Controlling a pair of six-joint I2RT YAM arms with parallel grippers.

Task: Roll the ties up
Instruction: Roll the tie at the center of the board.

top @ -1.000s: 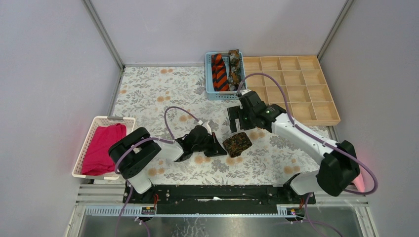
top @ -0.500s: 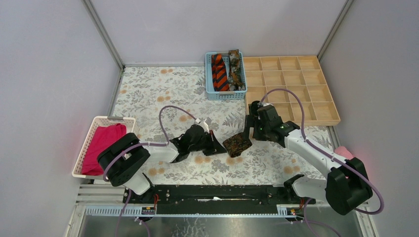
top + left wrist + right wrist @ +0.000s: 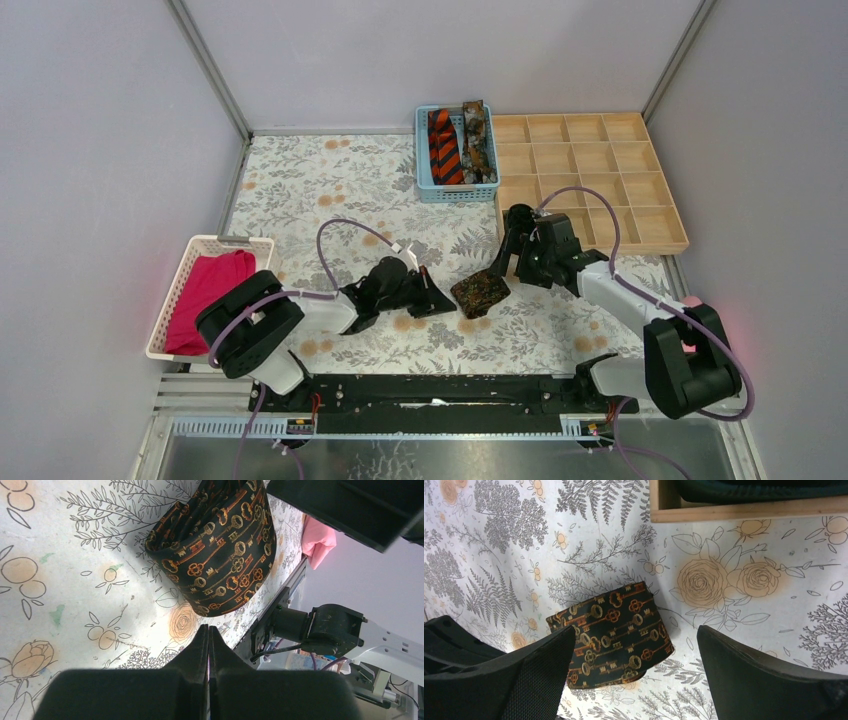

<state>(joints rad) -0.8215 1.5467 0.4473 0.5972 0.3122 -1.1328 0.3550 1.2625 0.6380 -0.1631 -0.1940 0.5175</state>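
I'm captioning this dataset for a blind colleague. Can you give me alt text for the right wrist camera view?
A rolled dark tie patterned with gold keys lies on a floral tablecloth, framed between the wide-open black fingers of the right gripper. A wooden tray edge crosses the top.

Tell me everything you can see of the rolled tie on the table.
The rolled tie is dark, nearly black fabric printed with gold and orange keys, wound into a squat, flattened coil whose layered edges show at one end. It lies on the floral tablecloth near the wooden tray's corner. The left tool, shut, points at it from close by without touching; the right tool, open, hangs over it with a finger on either side, not gripping.
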